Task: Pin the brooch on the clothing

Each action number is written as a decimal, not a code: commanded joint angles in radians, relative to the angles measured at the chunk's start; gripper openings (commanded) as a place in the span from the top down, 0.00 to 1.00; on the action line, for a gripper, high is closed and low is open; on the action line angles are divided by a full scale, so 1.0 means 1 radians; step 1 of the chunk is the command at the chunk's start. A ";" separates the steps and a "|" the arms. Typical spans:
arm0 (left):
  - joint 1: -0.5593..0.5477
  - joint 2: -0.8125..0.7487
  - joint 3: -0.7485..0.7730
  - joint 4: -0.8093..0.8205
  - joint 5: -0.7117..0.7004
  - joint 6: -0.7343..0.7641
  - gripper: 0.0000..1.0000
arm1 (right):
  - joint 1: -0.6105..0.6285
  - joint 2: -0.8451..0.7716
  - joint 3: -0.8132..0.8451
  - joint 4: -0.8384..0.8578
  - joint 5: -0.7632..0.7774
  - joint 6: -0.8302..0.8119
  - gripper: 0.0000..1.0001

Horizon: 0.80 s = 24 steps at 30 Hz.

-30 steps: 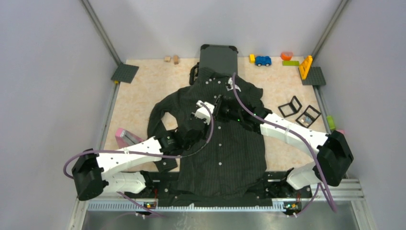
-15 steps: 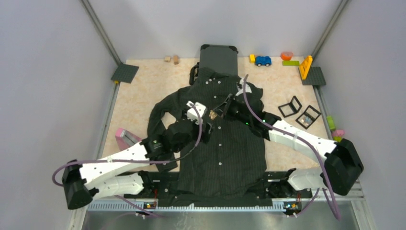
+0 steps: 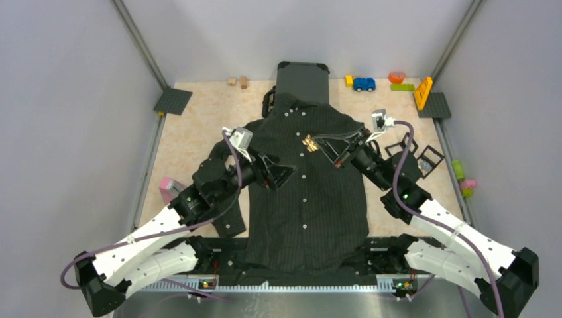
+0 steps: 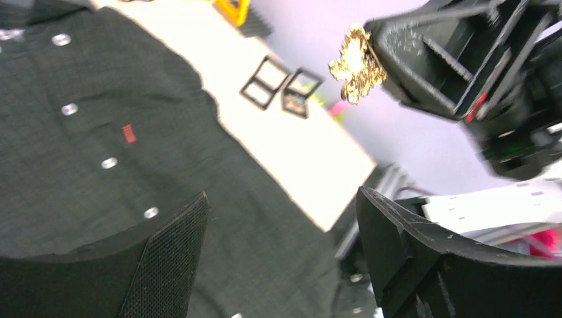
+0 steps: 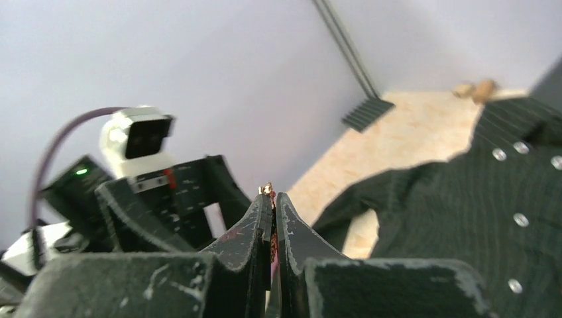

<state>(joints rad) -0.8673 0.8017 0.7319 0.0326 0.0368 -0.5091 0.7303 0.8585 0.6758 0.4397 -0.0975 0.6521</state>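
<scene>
Black pinstriped shirt (image 3: 305, 205) lies flat with its buttoned front up. Its hem is at the near edge between my arm bases, and its collar is at the far end against the dark grey suitcase (image 3: 302, 78). My left gripper (image 3: 280, 175) is over the shirt's left half beside the button line, jaws spread wide and holding nothing. Just farther, my right gripper (image 3: 321, 144) reaches in from the right over the chest, jaws pressed together and pinching the gold brooch (image 3: 309, 143) at the tips. In my left wrist view the brooch shows against the wall, off the cloth, with the red chest tag (image 4: 129, 134) down on the shirt. Right of the shirt are two black frames (image 3: 414, 156). At the far edge I see a blue toy car (image 3: 364, 84).
</scene>
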 commanded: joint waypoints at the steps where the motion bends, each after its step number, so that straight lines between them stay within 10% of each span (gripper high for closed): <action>1: 0.093 0.014 -0.040 0.365 0.297 -0.254 0.15 | 0.003 -0.022 0.002 0.166 -0.145 -0.010 1.00; 9: 0.109 0.107 0.018 0.500 0.509 -0.299 0.21 | 0.003 0.045 0.071 0.198 -0.320 0.055 1.00; 15: 0.111 0.091 0.008 0.461 0.488 -0.285 0.55 | 0.003 0.084 0.080 0.242 -0.372 0.099 1.00; 24: 0.154 0.042 -0.021 0.439 0.468 -0.284 0.61 | 0.003 0.101 0.105 0.224 -0.411 0.105 1.00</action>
<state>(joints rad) -0.7345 0.8730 0.7067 0.4347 0.4984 -0.7918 0.7303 0.9535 0.7200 0.6060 -0.4706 0.7513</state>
